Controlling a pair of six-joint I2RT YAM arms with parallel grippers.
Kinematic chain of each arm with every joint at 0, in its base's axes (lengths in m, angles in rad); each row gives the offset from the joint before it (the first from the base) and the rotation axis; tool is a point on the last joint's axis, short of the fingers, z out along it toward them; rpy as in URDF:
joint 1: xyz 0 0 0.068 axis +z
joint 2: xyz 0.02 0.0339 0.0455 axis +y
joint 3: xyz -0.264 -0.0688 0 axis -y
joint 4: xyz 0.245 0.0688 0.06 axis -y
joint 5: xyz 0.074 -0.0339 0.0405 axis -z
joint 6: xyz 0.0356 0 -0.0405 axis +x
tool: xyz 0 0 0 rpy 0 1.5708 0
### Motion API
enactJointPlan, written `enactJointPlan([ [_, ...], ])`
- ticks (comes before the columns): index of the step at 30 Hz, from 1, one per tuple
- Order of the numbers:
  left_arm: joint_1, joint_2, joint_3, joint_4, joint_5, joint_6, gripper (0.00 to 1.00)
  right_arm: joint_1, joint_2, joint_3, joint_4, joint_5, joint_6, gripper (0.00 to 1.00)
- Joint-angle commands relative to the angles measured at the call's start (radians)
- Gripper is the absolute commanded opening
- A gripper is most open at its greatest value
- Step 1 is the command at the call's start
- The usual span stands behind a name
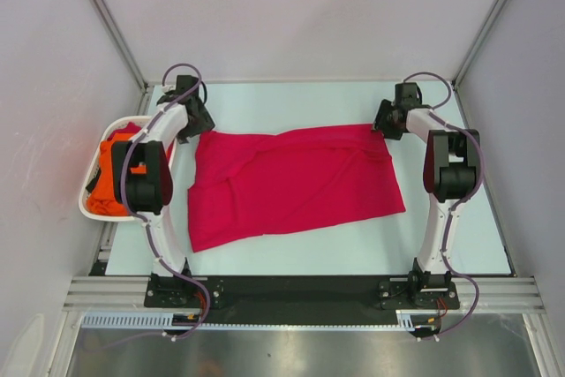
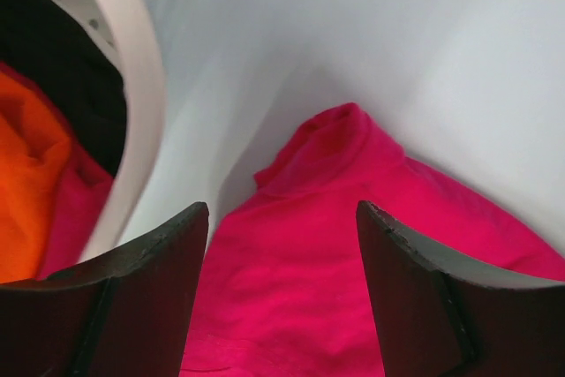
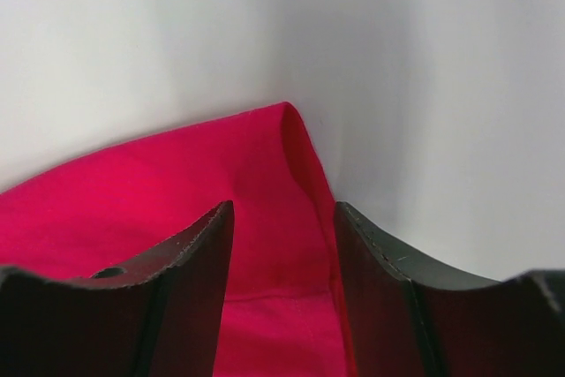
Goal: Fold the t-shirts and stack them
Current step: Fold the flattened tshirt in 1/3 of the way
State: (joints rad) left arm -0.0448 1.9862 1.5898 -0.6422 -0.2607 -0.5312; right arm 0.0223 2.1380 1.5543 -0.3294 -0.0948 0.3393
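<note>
Plain pale panels close this cell in on three sides: a back wall [image 1: 300, 15] beyond both sets of jaws, a left wall [image 1: 40, 112] outside the left jaws and a right wall [image 1: 534, 112] outside the right jaws. Slanting metal posts [image 1: 106, 19] mark the far corners behind them. Under and between the jaws lies the table [image 1: 291, 258], smooth and very pale mint-white. On the near side of the jaws, its front edge meets a silver aluminium rail [image 1: 494, 289] carrying a black strip [image 1: 300, 289], then a brushed metal sheet [image 1: 300, 350]. The light is soft and even, and just ahead of the left jaws a faint grey shadow dims the table.
</note>
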Motion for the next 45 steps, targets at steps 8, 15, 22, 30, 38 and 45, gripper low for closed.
enactJointPlan([
  [8, 0.020, 0.103, 0.076, -0.043, 0.089, 0.000, 0.72, 0.022, 0.088, 0.138, -0.088, -0.025, -0.019, 0.49],
  [15, 0.020, 0.167, 0.105, -0.045, 0.129, 0.013, 0.54, 0.034, 0.109, 0.173, -0.132, -0.011, -0.029, 0.24],
  [22, 0.020, 0.232, 0.185, -0.050, 0.147, 0.008, 0.00, 0.056, 0.076, 0.136, -0.077, 0.061, -0.045, 0.04],
  [30, 0.019, 0.309, 0.350, -0.103, 0.149, -0.009, 0.00, 0.056, 0.077, 0.142, 0.001, 0.135, -0.037, 0.03],
  [38, 0.019, 0.384, 0.519, -0.151, 0.146, -0.015, 0.00, 0.039, 0.126, 0.219, 0.055, 0.201, -0.036, 0.03],
  [45, 0.019, 0.445, 0.633, -0.160, 0.169, -0.013, 0.04, 0.034, 0.233, 0.406, 0.036, 0.236, -0.062, 0.03],
])
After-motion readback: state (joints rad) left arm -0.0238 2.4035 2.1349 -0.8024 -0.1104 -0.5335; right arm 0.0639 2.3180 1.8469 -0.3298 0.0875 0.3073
